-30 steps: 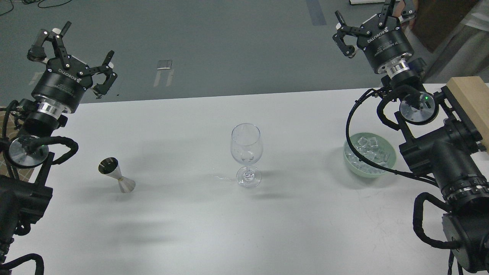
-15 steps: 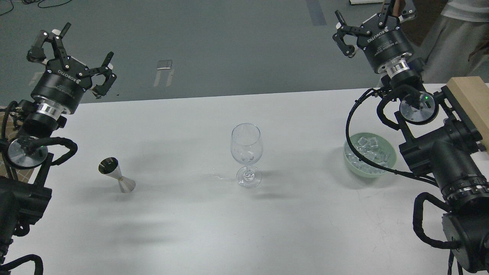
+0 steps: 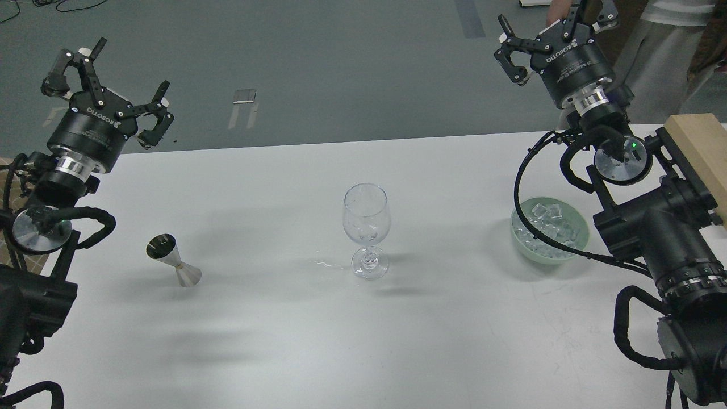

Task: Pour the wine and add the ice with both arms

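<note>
Left claw point(image 3: 108, 74) released, empty; metal measuring cup point(image 3: 173, 261) upright, below and toward table centre. Right claw point(image 3: 551, 31) released; ice point(image 3: 548, 227) below it.

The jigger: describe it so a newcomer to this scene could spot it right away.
On the white table, look left of the wine glass standing at the centre. The jigger stands alone there, below the left hand. It is the only metal item: a small silver hourglass-shaped cup with a dark open mouth, unlike the clear glass and the green bowl of ice.
</note>
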Action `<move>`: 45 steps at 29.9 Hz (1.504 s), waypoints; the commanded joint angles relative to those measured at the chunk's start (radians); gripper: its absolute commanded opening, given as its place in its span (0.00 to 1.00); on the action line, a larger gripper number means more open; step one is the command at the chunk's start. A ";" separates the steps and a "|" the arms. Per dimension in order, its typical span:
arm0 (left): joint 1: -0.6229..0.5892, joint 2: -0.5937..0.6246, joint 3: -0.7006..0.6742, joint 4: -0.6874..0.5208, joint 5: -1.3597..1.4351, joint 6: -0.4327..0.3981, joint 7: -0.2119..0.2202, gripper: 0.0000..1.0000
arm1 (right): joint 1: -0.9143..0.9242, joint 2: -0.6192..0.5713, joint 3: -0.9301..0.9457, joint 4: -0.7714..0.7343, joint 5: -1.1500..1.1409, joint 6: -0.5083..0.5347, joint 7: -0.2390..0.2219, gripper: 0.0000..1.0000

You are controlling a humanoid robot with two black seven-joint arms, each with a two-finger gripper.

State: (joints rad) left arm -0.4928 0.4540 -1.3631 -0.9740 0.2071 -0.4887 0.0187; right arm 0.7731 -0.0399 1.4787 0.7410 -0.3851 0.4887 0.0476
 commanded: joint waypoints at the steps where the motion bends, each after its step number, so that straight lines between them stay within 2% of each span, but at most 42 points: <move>1: 0.000 -0.001 0.001 0.001 -0.008 0.000 0.004 0.98 | -0.002 0.000 0.000 0.000 0.000 0.000 0.001 1.00; 12: 0.048 0.014 -0.040 -0.031 -0.026 0.000 0.020 0.98 | -0.002 0.000 -0.001 -0.002 0.000 0.000 0.000 1.00; 21: 0.181 0.100 -0.070 -0.233 -0.187 0.000 0.067 0.98 | -0.005 0.000 -0.002 -0.008 -0.001 0.000 0.000 1.00; 26: 0.255 0.133 -0.091 -0.339 -0.250 0.031 0.069 0.98 | -0.005 0.012 -0.002 -0.009 -0.001 0.000 0.000 1.00; 32: 0.310 0.133 -0.117 -0.364 -0.252 0.088 0.069 0.98 | -0.017 0.015 -0.006 -0.008 -0.001 0.000 0.000 1.00; 36: 0.419 0.130 -0.195 -0.443 -0.253 0.090 0.069 0.98 | -0.020 0.015 -0.008 -0.008 -0.001 0.000 0.000 1.00; 45: 0.543 0.126 -0.267 -0.543 -0.322 0.136 0.086 0.98 | -0.020 0.038 -0.008 -0.009 -0.003 0.000 0.000 1.00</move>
State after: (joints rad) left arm 0.0173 0.5804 -1.6086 -1.4913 -0.0775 -0.3782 0.0943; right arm 0.7531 -0.0089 1.4723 0.7330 -0.3878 0.4887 0.0476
